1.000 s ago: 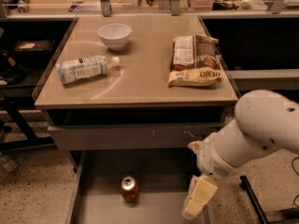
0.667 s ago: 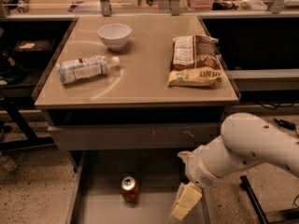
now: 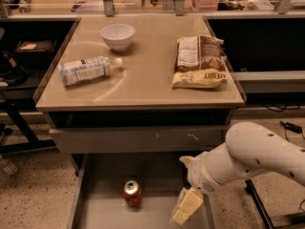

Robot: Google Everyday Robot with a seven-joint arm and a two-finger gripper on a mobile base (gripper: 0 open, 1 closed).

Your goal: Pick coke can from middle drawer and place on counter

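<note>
The coke can [image 3: 132, 192], red with a silver top, stands upright on the floor of the open middle drawer [image 3: 102, 213] at the bottom of the view. My gripper [image 3: 185, 208] hangs over the drawer's right part, to the right of the can and apart from it, on the white arm [image 3: 252, 156] that reaches in from the right. Its cream fingers [image 3: 188, 205] point down and left. The counter [image 3: 143, 75] is the beige top above the drawers.
On the counter lie a clear plastic bottle [image 3: 88, 69] on its side at the left, a white bowl [image 3: 117, 36] at the back and a snack bag [image 3: 200, 61] at the right. A scratched drawer front [image 3: 138, 138] sits above the open drawer. Dark shelving stands at both sides.
My arm and gripper have moved left and down over the drawer, closer to the can. The can has not moved.
</note>
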